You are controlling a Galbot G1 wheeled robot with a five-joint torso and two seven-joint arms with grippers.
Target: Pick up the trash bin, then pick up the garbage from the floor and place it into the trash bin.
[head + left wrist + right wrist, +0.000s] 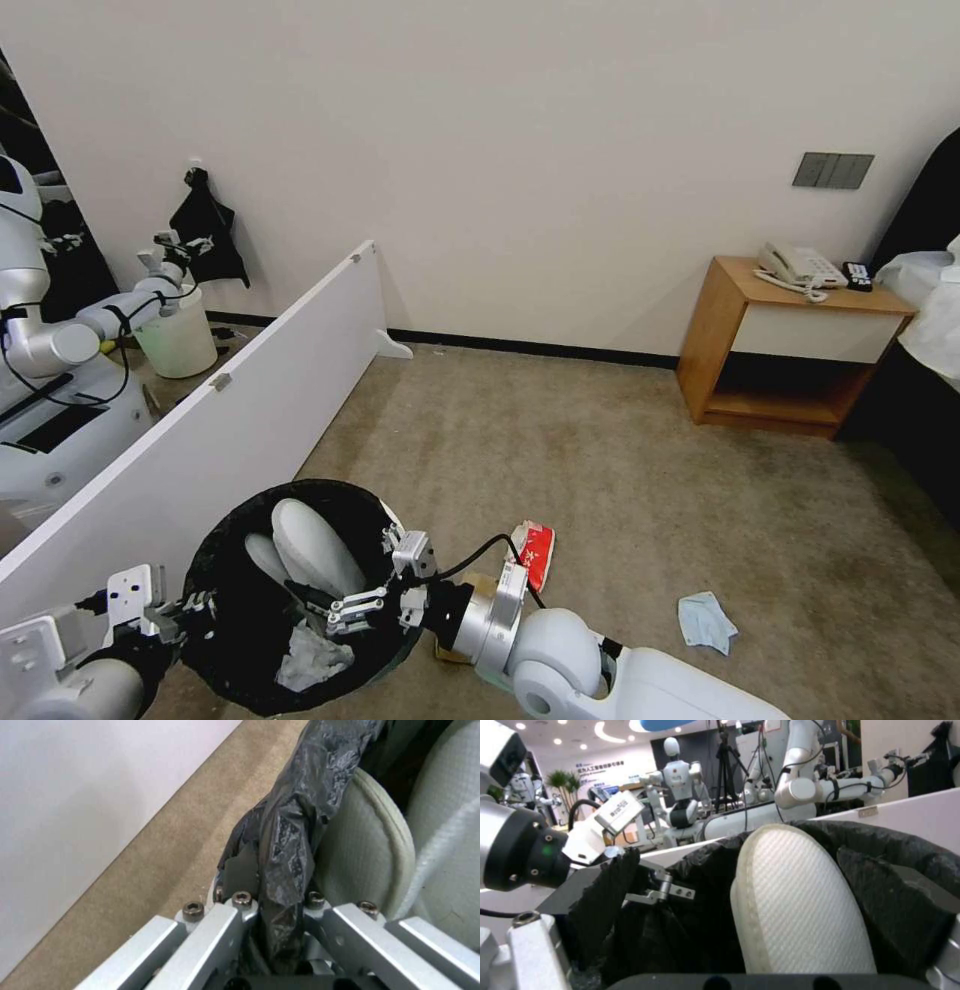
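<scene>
The trash bin (pixel 215 600) is clamped by its bagged rim in the left gripper (pixel 195 607). The right gripper (pixel 335 612) is hung over two slippers (pixel 310 550) inside, jaws probably spread, nothing held.

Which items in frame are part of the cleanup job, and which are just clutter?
Job: trash bin, held at the rim by left gripper; right gripper over it; slippers and tissue inside; red snack packet, pale-blue mask on the floor.

Not the job: nightstand, phone, white partition, unlined bucket.

Two slippers (pixel 310 545) stand in the trash bin (pixel 225 560), the mask (pixel 706 620) on the carpet (pixel 640 460) to its right.
</scene>
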